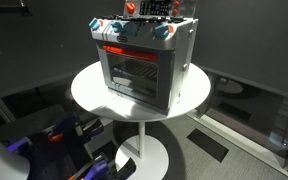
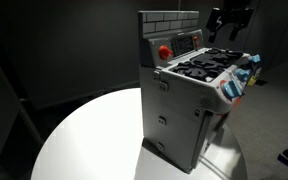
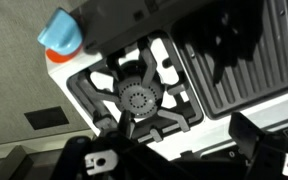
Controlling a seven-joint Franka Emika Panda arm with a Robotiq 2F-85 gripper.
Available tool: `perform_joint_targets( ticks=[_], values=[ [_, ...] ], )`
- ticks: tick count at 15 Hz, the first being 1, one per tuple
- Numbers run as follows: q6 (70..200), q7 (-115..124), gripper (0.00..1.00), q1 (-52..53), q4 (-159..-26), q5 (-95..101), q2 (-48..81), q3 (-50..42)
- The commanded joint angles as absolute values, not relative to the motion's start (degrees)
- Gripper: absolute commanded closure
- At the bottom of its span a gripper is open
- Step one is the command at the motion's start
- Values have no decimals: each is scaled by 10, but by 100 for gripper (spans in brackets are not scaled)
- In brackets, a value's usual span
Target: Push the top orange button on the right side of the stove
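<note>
In the wrist view the gripper (image 3: 184, 156) fills the bottom edge. Its two dark fingers (image 3: 97, 160) stand wide apart with nothing between them, and it touches nothing. Right below it lies the top of the stove (image 3: 104, 60). There I count one round burner (image 3: 136, 98) under a black grate, one ribbed dark griddle plate (image 3: 246, 60) just beside it, and one blue-grey knob (image 3: 62, 30) on an orange base at the upper left corner. In an exterior view the open gripper (image 2: 230, 20) hangs above the far back corner of the stove (image 2: 179, 115), apart from it, near the upright brick-patterned back panel (image 2: 169, 20). One large round red-orange button (image 2: 165, 52) and at least one smaller one show on that panel, and the knobs point away to the right. There is one stove, and it stands upright in the middle of one round white table (image 2: 84, 135). Its taller side runs vertically, and its top is level. In an exterior view the stove (image 1: 179, 60) turns its glass door (image 1: 129, 72) toward the camera and slightly left, with one red-orange bar handle (image 1: 124, 50) lying level across it. Along the front of the top panel sit several blue-grey knobs (image 1: 164, 33) and red-orange spots, too small to count surely. The table (image 1: 84, 92) rests on a single pedestal. The gripper is hard to make out there against the dark background.
</note>
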State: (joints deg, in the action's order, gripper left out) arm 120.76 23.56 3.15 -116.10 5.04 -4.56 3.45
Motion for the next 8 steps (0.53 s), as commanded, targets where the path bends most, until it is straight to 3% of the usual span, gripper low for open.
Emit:
perform_joint_targets(
  ticks=[1, 8],
  values=[
    [1156, 197, 0, 32, -1220, 22, -119, 38],
    [1067, 145, 0, 34, -1287, -7, -209, 48]
  ],
)
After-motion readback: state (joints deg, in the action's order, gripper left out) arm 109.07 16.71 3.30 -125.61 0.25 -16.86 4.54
